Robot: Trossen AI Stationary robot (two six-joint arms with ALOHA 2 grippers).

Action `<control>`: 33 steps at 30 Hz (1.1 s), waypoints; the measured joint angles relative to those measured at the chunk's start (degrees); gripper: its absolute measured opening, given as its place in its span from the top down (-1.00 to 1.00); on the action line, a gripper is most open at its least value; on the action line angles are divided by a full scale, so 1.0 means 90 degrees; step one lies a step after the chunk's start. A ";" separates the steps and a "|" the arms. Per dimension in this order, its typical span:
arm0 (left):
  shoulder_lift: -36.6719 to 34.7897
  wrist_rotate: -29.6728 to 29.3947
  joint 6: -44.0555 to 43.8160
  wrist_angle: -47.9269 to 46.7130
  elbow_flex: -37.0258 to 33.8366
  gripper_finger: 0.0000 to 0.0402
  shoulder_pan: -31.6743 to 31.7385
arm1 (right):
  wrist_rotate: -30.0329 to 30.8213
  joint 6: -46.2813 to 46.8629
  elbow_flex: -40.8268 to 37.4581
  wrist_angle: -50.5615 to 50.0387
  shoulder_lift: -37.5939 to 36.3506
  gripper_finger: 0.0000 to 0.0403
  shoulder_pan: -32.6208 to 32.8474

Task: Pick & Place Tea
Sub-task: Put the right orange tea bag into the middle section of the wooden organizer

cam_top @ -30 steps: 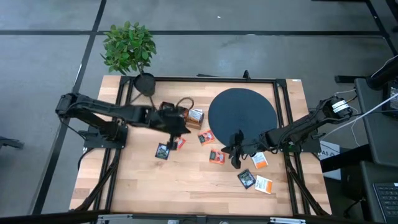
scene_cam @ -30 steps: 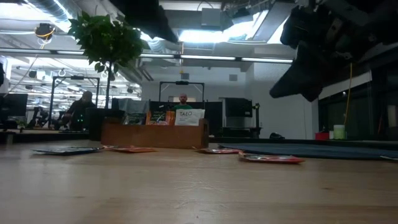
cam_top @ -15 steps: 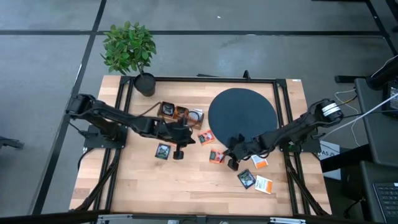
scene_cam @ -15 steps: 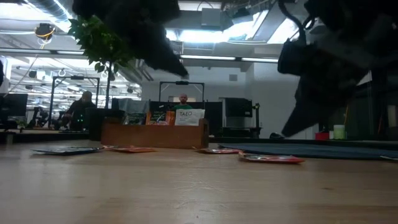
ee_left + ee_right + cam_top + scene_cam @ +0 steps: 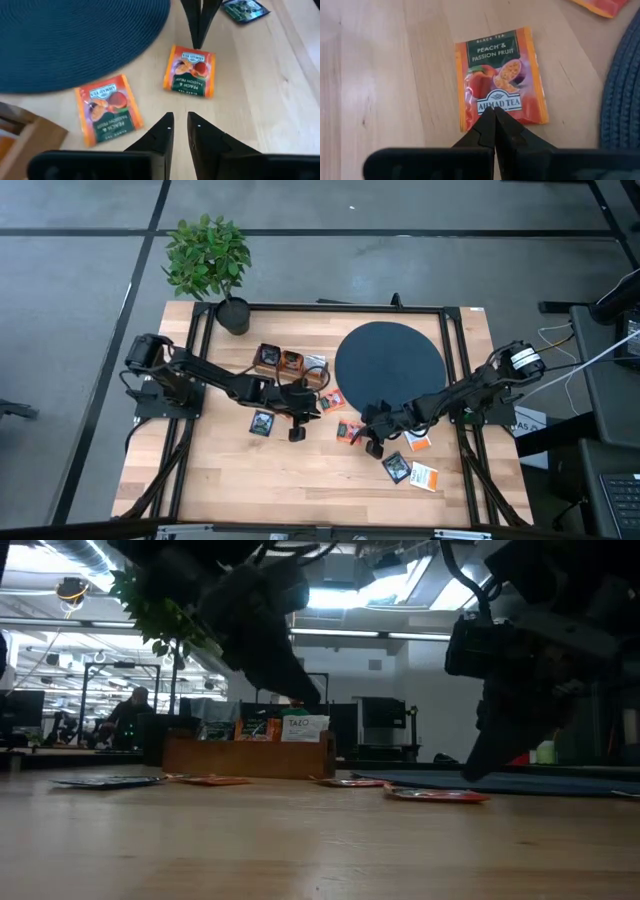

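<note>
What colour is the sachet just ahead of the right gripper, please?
Red-orange sachet with a dark green label band; right wrist view shows it best.

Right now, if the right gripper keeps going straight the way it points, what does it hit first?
Most likely the peach sachet lying flat on the table: the shut right gripper points at its near edge. How high the tips are above it is unclear.

Beyond my wooden table (image 5: 240, 480) lies a grey concrete floor (image 5: 80, 300), with a potted plant (image 5: 207, 258) at the table's far corner. Across the room I see bright ceiling lights (image 5: 340, 595), dark monitors (image 5: 382, 720) and a seated person (image 5: 130, 710).
</note>
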 joint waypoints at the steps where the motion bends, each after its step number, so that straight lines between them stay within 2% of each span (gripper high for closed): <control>1: 0.0081 0.0036 -0.0047 0.0112 0.0000 0.73 0.0000 | -0.0045 0.0001 0.0004 0.0006 0.0032 0.99 -0.0002; 9: 0.0410 0.0177 -0.0432 0.0533 0.0000 0.62 0.0008 | -0.0098 -0.0009 0.0008 0.0156 0.0243 0.99 0.0000; 14: 0.0408 0.0167 -0.1203 0.0593 0.0000 0.49 0.0074 | -0.0066 0.0009 0.0027 0.0380 0.0476 0.99 -0.0001; 24: 0.0405 0.0847 -0.2911 0.0877 0.0001 0.23 0.0289 | -0.0069 -0.0014 0.0017 0.0811 0.0652 0.99 -0.0002; 33: 0.0649 0.0827 -0.3519 0.0902 0.0007 0.08 0.0265 | -0.0018 -0.0003 0.0003 0.0953 0.0664 0.99 -0.0002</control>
